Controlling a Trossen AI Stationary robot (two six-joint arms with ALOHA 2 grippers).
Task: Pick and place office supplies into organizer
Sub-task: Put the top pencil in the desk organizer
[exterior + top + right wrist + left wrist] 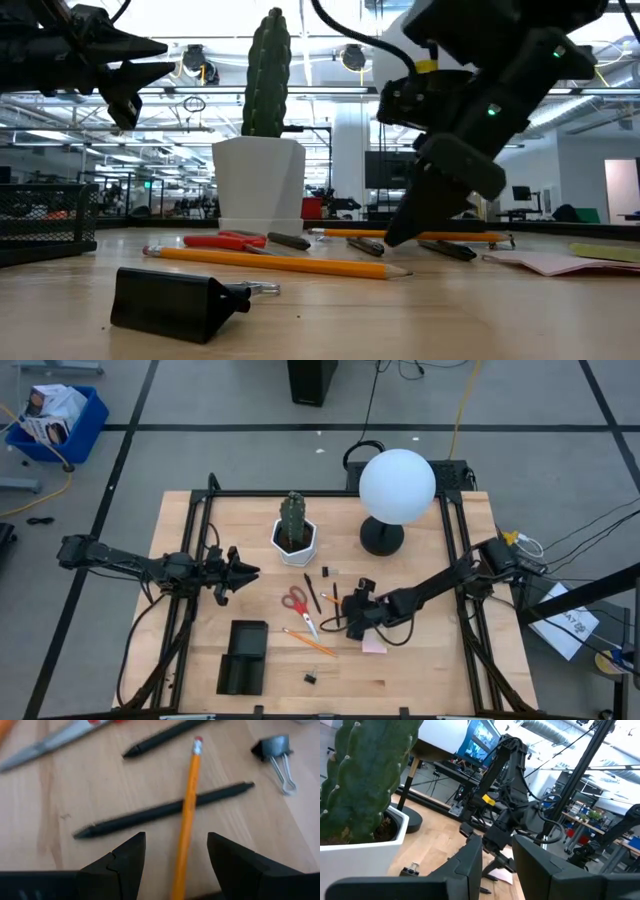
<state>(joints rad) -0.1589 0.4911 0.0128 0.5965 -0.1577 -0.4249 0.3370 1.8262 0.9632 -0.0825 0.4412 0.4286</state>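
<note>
I have the right gripper (175,857) low over the middle of the table, jaws spread wide and holding nothing, straddling an orange pencil (189,810) that lies crossed over a thin dark pen (160,812). The left gripper (240,572) waits in the air at about 9 o'clock from the clutter, fingers partly apart and empty.

My worry is that crossing. If I close here, I judge the fingers could catch both the pencil and the pen under it, or roll the pencil out sideways, since a round shaft on bare wood slips easily. A second pen (167,737) and a binder clip (275,750) lie just beyond and could get nudged.

The organizer (243,656) sits near 7 o'clock on the table, well apart from this pile. The red-handled scissors (297,603) and a second pencil (310,643) lie between the pile and it, so a low carry could sweep them. A pink sticky-note pad (374,646) lies just beside the gripper at 6 o'clock, another clip (311,678) near the front edge. The cactus in its white pot (294,535) stands at 11 o'clock and a white globe lamp (396,490) at 1 o'clock, both clear of that route.
</note>
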